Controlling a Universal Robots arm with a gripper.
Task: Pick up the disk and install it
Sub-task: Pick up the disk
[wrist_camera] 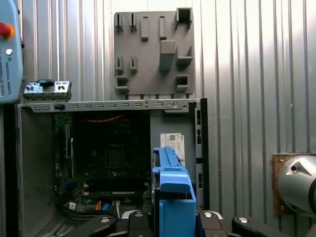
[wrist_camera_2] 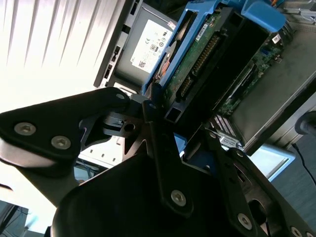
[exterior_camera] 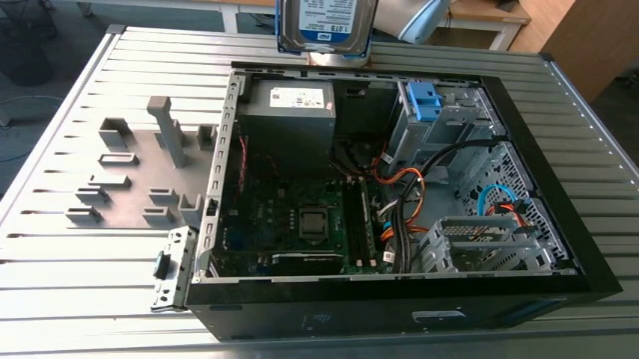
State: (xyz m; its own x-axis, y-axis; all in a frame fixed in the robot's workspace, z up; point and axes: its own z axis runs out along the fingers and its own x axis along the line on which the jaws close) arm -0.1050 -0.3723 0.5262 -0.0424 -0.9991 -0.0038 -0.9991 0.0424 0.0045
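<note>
The gripper (wrist_camera_2: 165,116) is clamping the disk (exterior_camera: 325,26) — top-centre in the exterior view, near the computer case (exterior_camera: 399,310) — a square hold seems key.

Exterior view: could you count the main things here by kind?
disk: 1
open computer case: 1
grey holder plate: 1
grey metal box: 1
blue plastic clip: 1
Total: 5

Exterior view: set high, slanting down into the case (exterior_camera: 399,318). First wrist view: straight down over the case, well above. Second wrist view: close, along the disk (wrist_camera_2: 197,54) into the case. Shared: case, disk.
</note>
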